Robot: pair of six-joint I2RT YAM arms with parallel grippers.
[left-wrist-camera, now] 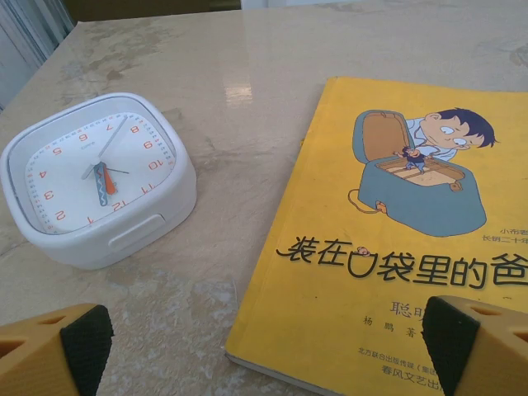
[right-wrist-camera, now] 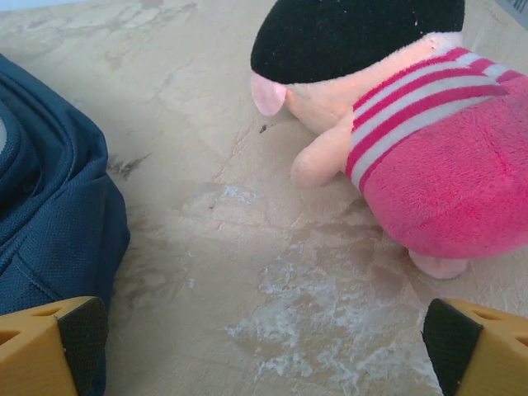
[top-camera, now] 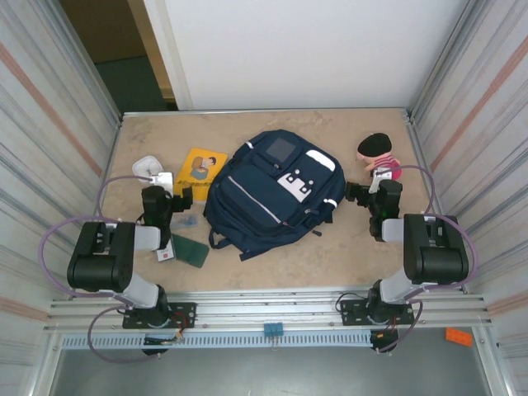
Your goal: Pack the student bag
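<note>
My left gripper (left-wrist-camera: 268,342) and right gripper (right-wrist-camera: 266,342) gape empty. I'd unzip the navy-blue fabric backpack (top-camera: 268,194) before lifting anything.

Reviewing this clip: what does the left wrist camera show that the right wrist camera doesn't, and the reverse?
Left wrist's own: a white square clock and, beside it but apart, a yellow picture book with a cartoon boy on its cover.
Right wrist's own: a plush doll with black hair and a pink striped top, and the student bag, its navy edge at the left.
Shared: the beige marbled tabletop, and the left gripper and right gripper, each wide open and holding nothing.
</note>
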